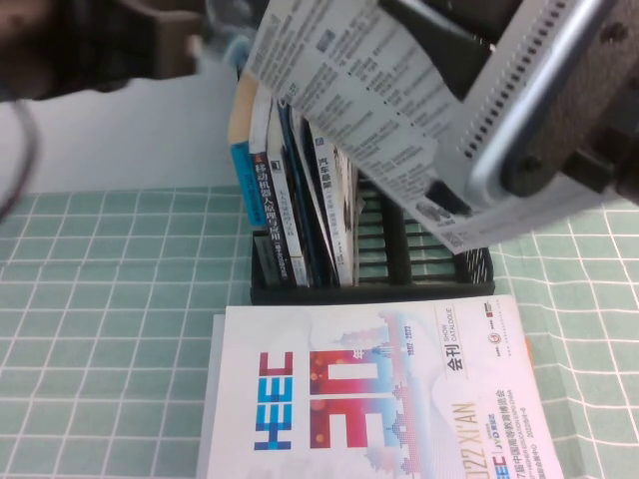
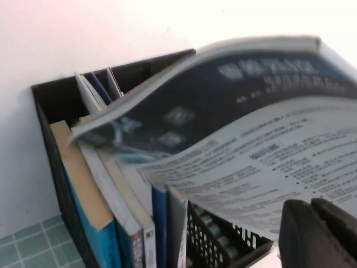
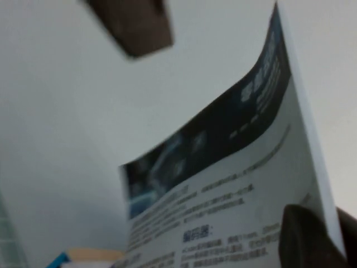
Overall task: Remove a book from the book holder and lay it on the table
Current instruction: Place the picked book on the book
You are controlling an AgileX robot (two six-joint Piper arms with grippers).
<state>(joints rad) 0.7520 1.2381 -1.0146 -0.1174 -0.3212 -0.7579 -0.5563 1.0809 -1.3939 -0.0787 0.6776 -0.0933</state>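
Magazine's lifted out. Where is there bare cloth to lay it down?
The right gripper holds the book above the book holder. Bare table lies left of holder and white catalogue. Directly ahead of the holder the catalogue crowds it. The left gripper hovers far-left.

My right gripper (image 1: 454,205) pinches the book (image 1: 349,90), thin glossy paper that bends under its own weight, its printed page smooth with a faint sheen. My right arm's link (image 1: 544,90) is brushed grey metal with matt black fittings. The book holder (image 1: 419,254) is matt black plastic, its walls perforated. The desk (image 1: 100,329) wears a green cloth, matt, with a white grid. The white catalogue (image 1: 369,399) lying on it has a smooth, slightly shiny cover. My left gripper (image 2: 318,234) shows matt black fingers.
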